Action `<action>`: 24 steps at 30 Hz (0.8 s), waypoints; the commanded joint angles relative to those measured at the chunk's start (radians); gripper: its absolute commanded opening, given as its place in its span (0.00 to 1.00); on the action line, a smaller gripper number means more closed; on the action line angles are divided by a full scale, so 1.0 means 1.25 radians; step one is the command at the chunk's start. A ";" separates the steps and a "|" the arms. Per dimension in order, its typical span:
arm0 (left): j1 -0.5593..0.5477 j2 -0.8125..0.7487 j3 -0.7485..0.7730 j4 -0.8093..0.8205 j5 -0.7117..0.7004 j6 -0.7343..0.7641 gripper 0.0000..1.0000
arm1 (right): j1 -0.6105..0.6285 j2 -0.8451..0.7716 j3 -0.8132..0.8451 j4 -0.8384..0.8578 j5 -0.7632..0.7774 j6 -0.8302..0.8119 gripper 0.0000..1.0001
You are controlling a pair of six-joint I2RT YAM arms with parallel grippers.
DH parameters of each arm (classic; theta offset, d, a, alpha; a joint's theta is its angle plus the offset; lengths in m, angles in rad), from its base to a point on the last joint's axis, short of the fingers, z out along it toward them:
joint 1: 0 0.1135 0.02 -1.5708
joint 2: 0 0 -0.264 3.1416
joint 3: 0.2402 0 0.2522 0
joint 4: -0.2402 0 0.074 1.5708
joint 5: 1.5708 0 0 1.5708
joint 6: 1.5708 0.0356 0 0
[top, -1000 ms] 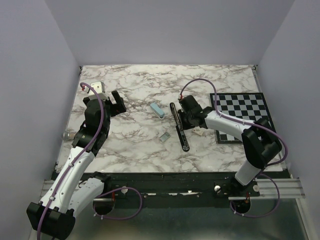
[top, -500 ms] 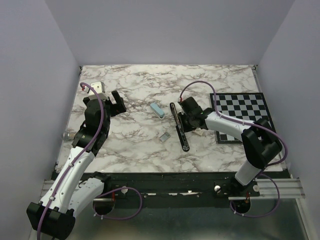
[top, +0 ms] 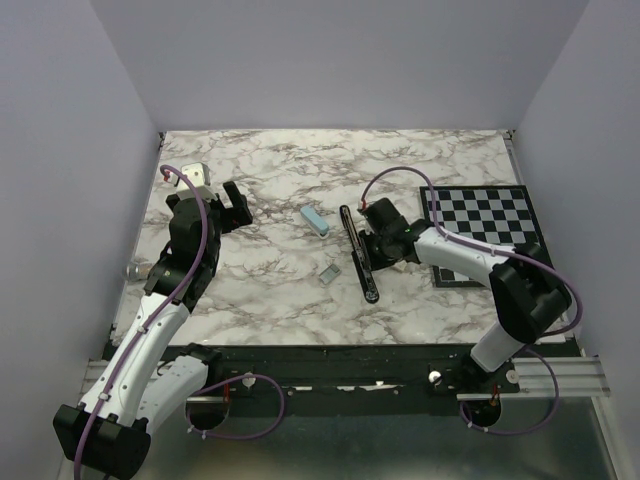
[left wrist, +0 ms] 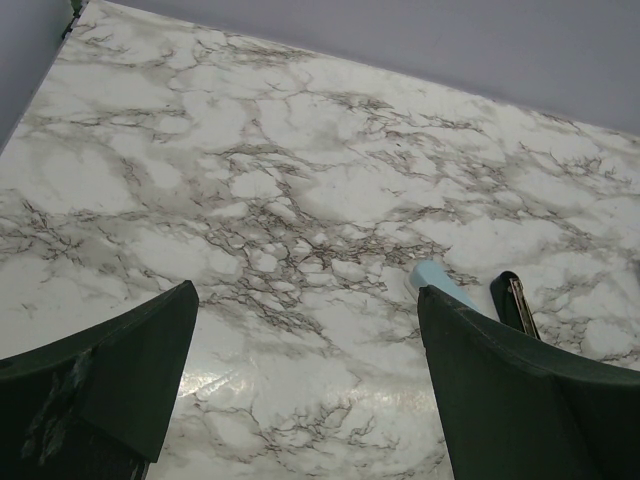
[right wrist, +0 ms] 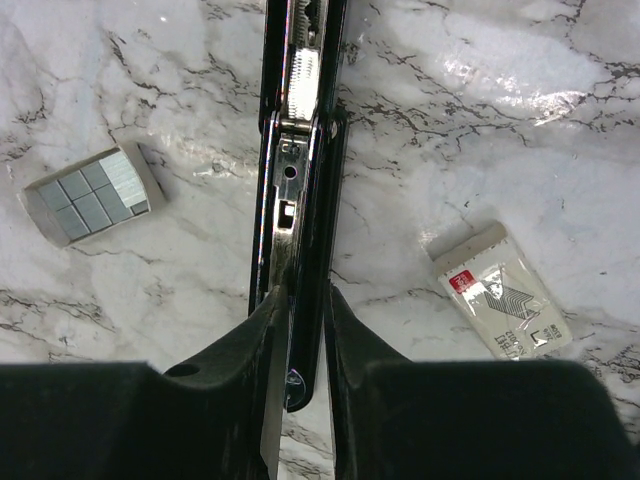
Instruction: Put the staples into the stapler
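Item, stapler (right wrist: 295, 180): lying opened out mid-table, pinched in my right gripper (right wrist: 297, 350). Item, staples (right wrist: 95, 195) (grey blocks in a small tray): just beside it, leftward. My left gripper (left wrist: 305, 370): spread wide.

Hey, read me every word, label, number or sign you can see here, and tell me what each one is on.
Nothing here can be read as text.
small beige packet: a red mark and black print, too blurred to read.
stapler: no marking visible.
staples: none.
checkered mat: pattern only, no words.
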 commanded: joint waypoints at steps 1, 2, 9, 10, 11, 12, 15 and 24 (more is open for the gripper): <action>0.005 -0.005 -0.007 0.015 0.013 -0.004 0.99 | 0.009 -0.026 -0.031 -0.060 -0.041 -0.014 0.28; 0.005 -0.005 -0.007 0.015 0.014 -0.004 0.99 | 0.010 -0.029 -0.034 -0.063 -0.046 -0.014 0.28; 0.005 -0.006 -0.007 0.015 0.014 -0.004 0.99 | 0.021 -0.059 -0.050 -0.088 -0.056 -0.016 0.28; 0.005 -0.006 -0.007 0.014 0.015 -0.004 0.99 | 0.023 -0.061 -0.050 -0.093 -0.054 -0.016 0.28; 0.005 -0.006 -0.005 0.015 0.015 -0.004 0.99 | 0.025 -0.064 -0.053 -0.094 -0.057 -0.016 0.28; 0.005 -0.006 -0.007 0.014 0.015 -0.004 0.99 | 0.026 -0.066 -0.054 -0.096 -0.058 -0.017 0.28; 0.005 -0.006 -0.007 0.015 0.015 -0.004 0.99 | 0.030 -0.070 -0.053 -0.109 -0.067 -0.022 0.28; 0.005 -0.005 -0.008 0.015 0.019 -0.006 0.99 | 0.032 -0.135 -0.069 -0.120 -0.048 -0.006 0.28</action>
